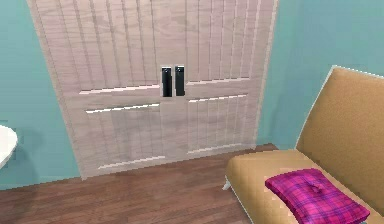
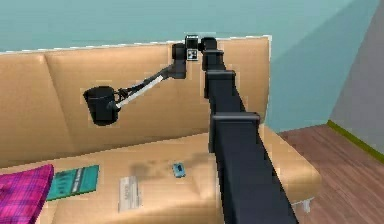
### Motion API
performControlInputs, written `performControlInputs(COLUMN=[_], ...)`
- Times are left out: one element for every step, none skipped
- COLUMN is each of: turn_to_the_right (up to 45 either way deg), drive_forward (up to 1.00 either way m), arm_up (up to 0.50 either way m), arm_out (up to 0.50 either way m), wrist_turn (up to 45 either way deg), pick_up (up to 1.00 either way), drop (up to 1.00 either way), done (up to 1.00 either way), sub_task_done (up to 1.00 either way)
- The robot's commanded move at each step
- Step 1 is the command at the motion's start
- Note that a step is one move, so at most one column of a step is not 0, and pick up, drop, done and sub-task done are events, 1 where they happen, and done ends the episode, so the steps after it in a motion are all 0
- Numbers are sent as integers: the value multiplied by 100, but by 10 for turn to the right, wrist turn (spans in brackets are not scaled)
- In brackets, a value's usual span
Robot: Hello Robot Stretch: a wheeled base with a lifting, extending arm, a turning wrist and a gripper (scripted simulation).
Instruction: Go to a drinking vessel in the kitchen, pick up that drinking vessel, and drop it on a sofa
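In the arm side view a black cup (image 2: 101, 106) hangs above the seat of a tan sofa (image 2: 60, 70), in front of its backrest and clear of the cushions. The gripper (image 2: 119, 99) holds the cup at its far end. Its thin fingers reach leftward and down from the dark wrist body (image 2: 180, 62). The dark arm bar (image 2: 235, 140) rises from the bottom edge across the sofa's seat. In the forward view, the same sofa (image 1: 340, 120) stands at the right.
A magenta cushion (image 2: 20, 195) (image 1: 315, 195) lies on the seat, with a teal book (image 2: 73, 182), a pale flat thing (image 2: 128, 192) and a small blue thing (image 2: 178, 171) in the arm side view. Pale double doors (image 1: 150, 80) stand ahead in a teal wall. A white rounded edge (image 1: 5, 145) shows at the left.
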Motion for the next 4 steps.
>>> performControlInputs(turn_to_the_right=[0, 0, 0, 0], drive_forward=[0, 0, 0, 0], arm_up=[-40, -32, 0, 10], arm_out=[0, 0, 0, 0], wrist_turn=[0, 0, 0, 0], pick_up=[0, 0, 0, 0], drop=[0, 0, 100, 0], done=[0, 0, 0, 0], sub_task_done=[0, 0, 0, 0])
